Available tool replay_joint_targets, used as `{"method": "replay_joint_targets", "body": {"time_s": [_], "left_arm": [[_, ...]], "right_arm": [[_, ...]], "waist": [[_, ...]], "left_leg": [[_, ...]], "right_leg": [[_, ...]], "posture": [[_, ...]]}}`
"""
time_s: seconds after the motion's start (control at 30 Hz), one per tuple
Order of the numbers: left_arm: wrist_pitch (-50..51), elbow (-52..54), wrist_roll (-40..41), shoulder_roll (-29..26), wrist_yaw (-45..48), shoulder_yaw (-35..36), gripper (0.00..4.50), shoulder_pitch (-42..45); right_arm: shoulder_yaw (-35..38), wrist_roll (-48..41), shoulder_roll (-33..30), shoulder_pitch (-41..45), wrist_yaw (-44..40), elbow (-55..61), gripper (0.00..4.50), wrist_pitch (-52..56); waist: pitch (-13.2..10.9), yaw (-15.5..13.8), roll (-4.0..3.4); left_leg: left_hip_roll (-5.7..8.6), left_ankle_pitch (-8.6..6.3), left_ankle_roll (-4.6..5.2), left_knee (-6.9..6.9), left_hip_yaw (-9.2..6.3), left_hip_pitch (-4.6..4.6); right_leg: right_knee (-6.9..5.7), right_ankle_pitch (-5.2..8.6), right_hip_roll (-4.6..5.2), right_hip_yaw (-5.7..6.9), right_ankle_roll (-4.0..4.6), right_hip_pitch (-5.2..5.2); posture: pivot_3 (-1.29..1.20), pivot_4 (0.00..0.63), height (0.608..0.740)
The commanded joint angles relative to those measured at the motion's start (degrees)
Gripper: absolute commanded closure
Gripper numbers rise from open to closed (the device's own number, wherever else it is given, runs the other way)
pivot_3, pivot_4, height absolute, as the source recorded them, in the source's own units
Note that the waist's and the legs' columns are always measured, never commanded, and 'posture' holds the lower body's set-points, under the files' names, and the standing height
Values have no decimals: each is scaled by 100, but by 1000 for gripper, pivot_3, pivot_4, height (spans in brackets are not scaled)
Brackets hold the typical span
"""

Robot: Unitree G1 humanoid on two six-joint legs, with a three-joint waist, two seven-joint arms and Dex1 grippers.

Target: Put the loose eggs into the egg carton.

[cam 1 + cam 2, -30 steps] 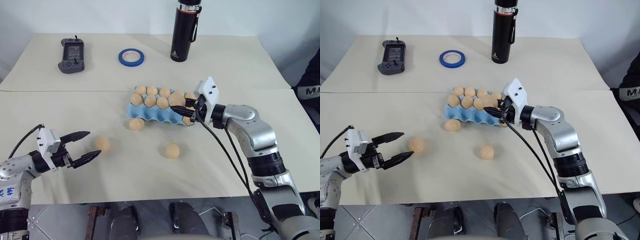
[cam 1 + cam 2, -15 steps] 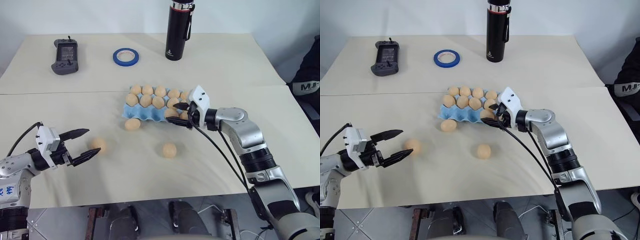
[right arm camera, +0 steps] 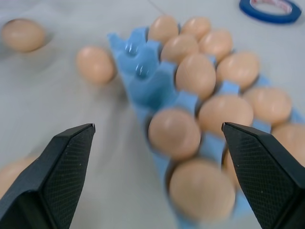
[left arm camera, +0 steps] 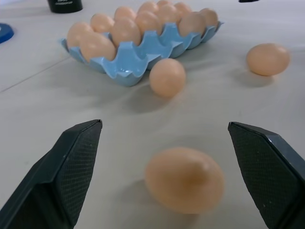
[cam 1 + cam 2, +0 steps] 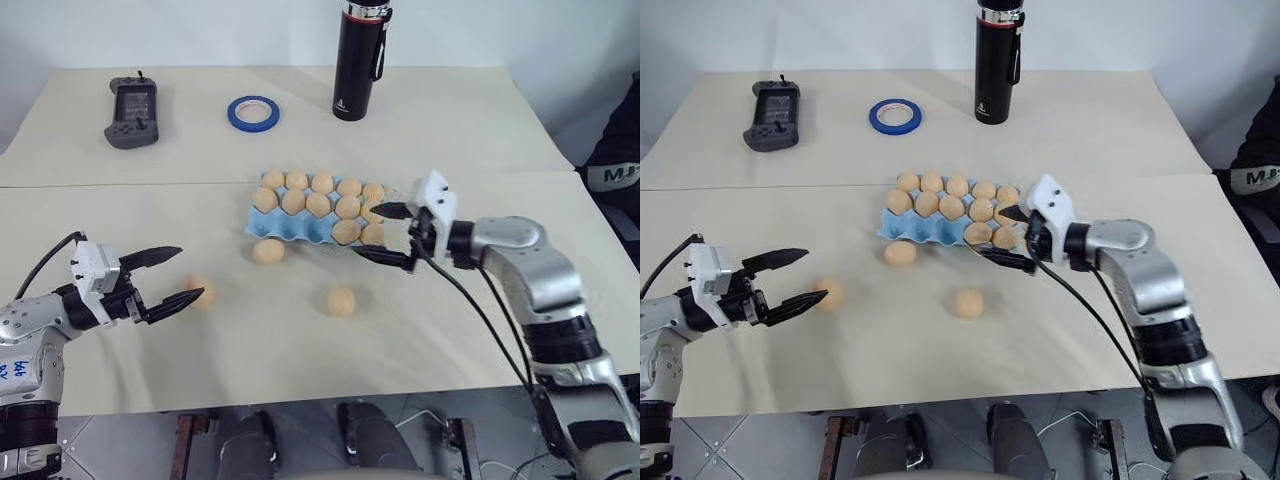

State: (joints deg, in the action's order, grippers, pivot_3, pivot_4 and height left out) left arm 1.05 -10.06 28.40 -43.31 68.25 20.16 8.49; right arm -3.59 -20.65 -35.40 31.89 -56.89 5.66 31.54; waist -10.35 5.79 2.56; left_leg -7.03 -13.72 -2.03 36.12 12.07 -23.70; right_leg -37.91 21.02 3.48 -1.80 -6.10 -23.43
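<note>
Matte tan-orange eggs [image 5: 341,301] lie beside light-blue carton [image 5: 262,224].

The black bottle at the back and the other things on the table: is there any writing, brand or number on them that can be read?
Black bottle: a small white logo low on its side, too small to read.
Grey handheld controller: a screen and buttons, no legible text.
Blue tape roll: reddish print inside its core, too small to read.
Egg carton and the eggs: no markings.
Dark clothing at the right edge: white letters, cut off, seemingly starting with "M".

Black bottle [image 5: 357,60], blue tape roll [image 5: 253,112], grey controller [image 5: 131,98] on table [image 5: 480,130].
</note>
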Motion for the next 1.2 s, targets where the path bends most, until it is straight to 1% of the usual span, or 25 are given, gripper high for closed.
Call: {"method": "replay_joint_targets", "body": {"time_s": [0.03, 0.1, 0.17, 0.23, 0.33, 0.5, 0.67, 0.87, 1.03, 1.2], "left_arm": [[-231, -34, 88, 8, 146, 61, 0, 88], [-316, -70, 98, 49, 194, 49, 0, 127], [-382, -116, 150, 109, 256, 32, 0, 219], [-431, -187, 167, 135, 368, -23, 0, 317], [-466, -281, 147, 176, 505, -111, 0, 444], [-506, -418, 122, 238, 753, -263, 0, 634], [-602, -720, 170, 311, 1099, -381, 0, 921], [-652, -903, 250, 381, 1382, -367, 0, 1062], [-876, -1133, 201, 338, 1663, -342, 0, 1088], [-1099, -1351, 181, 306, 1785, -304, 0, 1052]], "right_arm": [[616, -547, -582, -877, -426, 828, 38, 226], [781, -635, -856, -1398, -527, 1115, 38, 213], [968, -797, -966, -1850, -539, 1535, 38, 176], [1087, -962, -915, -2171, -409, 1994, 38, 172], [1021, -1051, -831, -2309, -100, 2437, 38, 313], [652, -958, -647, -2147, 459, 2717, 38, 534], [359, -939, -546, -2055, 586, 2654, 38, 529], [-171, -574, -339, -1931, 803, 2401, 38, 387], [-590, -317, -19, -1672, 978, 2156, 38, 362], [-1035, 16, 455, -1148, 1107, 1615, 38, 270]], "waist": [[0, -50, 0], [0, -105, 0], [0, -88, 0], [0, -85, 1], [0, -78, 1], [1, -87, 3], [3, -108, 5], [3, -97, 4], [3, -99, 5], [3, -95, 5]], "left_leg": [[0, 0, 0, 0, -1, 0], [0, -1, 0, -1, -6, 1], [1, -2, 2, 3, -3, 0], [0, -1, 4, 7, -1, 3], [2, 2, 9, 8, -6, 17], [12, 5, 15, 8, -13, 32], [14, 6, 18, 7, -17, 30], [11, 0, 11, 5, -24, 28], [8, 2, 10, 9, -23, 28], [9, 3, 14, 16, -19, 27]], "right_leg": [[1, 0, 0, 0, 0, 0], [6, 0, -2, 1, -1, 4], [6, 1, -1, -2, -1, 3], [4, 1, -2, -6, -1, 5], [1, -1, -3, -10, 3, 13], [4, -6, 7, -8, 11, 36], [7, -6, 9, -4, 11, 37], [6, -7, 1, 3, 9, 35], [2, -7, -3, 4, 8, 33], [1, -7, 0, 2, 9, 33]], "posture": [[0, 150, 740], [0, 150, 740], [0, 150, 740], [0, 150, 740], [0, 150, 740], [0, 150, 740], [0, 150, 740], [0, 150, 740], [0, 150, 740], [0, 150, 740]]}}
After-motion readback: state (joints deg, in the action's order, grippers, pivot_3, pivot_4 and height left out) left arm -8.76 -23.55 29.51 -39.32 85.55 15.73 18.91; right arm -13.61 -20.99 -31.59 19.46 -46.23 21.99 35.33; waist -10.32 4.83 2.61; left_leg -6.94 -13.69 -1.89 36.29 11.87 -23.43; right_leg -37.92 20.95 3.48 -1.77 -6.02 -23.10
